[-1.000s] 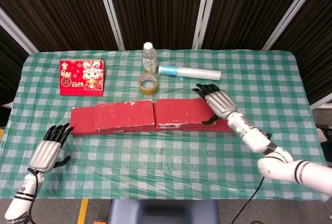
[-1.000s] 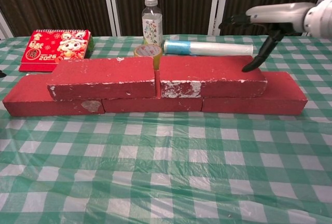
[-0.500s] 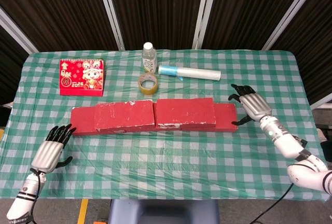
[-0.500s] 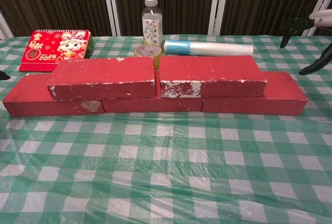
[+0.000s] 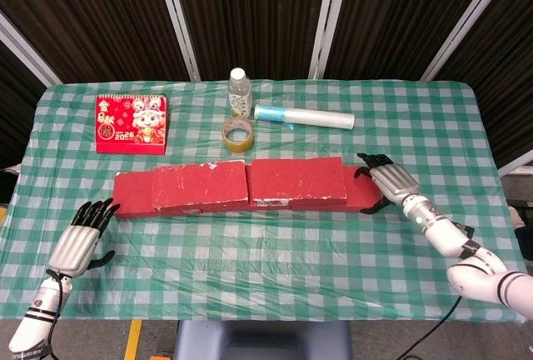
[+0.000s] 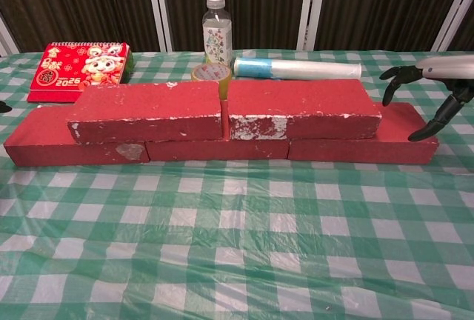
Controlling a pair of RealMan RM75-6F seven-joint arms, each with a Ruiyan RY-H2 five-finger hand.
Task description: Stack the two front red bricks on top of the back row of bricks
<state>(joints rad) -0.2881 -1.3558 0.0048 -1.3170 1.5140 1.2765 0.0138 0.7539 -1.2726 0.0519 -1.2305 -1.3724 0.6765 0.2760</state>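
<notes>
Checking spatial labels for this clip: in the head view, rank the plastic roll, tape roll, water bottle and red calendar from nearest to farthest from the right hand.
From the right hand, at the brick row's right end:
1. Plastic roll, behind the bricks, right of centre.
2. Tape roll, behind the bricks, centre.
3. Water bottle, just behind the tape.
4. Red calendar, far left.
</notes>
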